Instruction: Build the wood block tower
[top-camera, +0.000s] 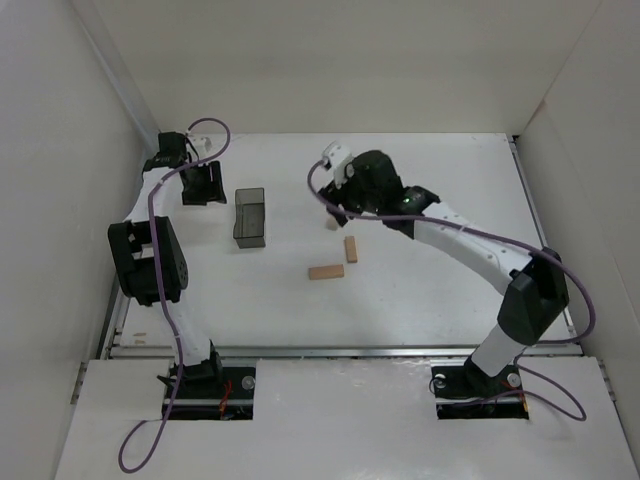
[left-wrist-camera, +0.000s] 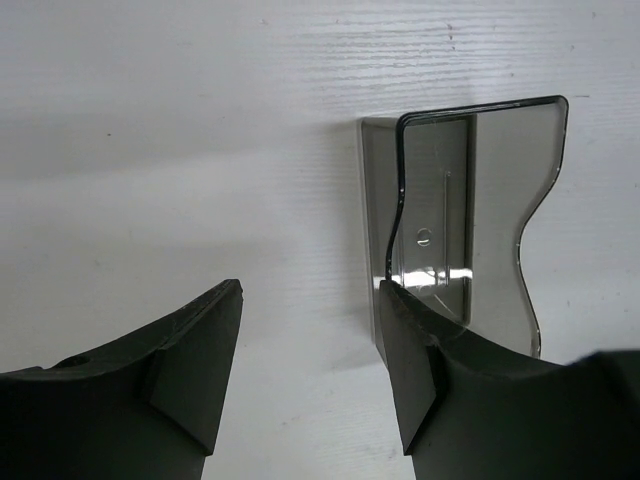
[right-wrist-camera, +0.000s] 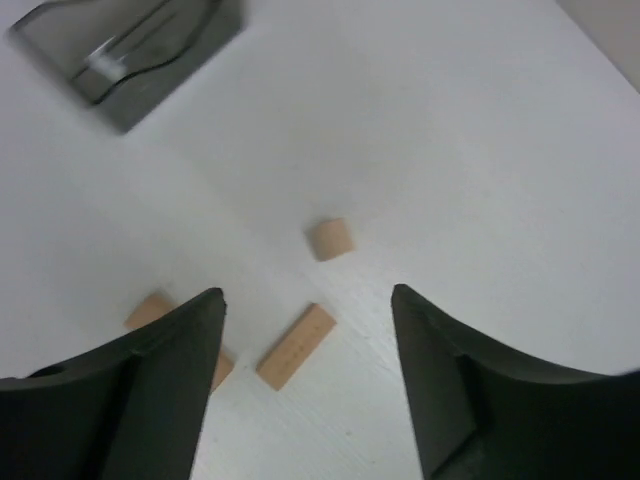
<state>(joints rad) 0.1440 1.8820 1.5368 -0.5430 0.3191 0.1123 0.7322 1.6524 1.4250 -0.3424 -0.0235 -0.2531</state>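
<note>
Three light-tan wooden pieces lie apart on the white table. In the top view they are a small rounded piece (top-camera: 329, 226), an upright-lying bar (top-camera: 351, 249) and a crosswise bar (top-camera: 326, 272). My right gripper (top-camera: 340, 205) hovers over them, open and empty. In the right wrist view its gripper (right-wrist-camera: 308, 295) frames the rounded piece (right-wrist-camera: 329, 239) and one bar (right-wrist-camera: 296, 345). The other bar (right-wrist-camera: 150, 310) is partly hidden behind the left finger. My left gripper (top-camera: 203, 185) is open and empty at the far left, away from the blocks (left-wrist-camera: 310, 290).
A dark translucent grey box (top-camera: 250, 216) stands left of the blocks, just right of my left gripper. It shows in the left wrist view (left-wrist-camera: 465, 220) and at the top left of the right wrist view (right-wrist-camera: 130, 50). White walls enclose the table.
</note>
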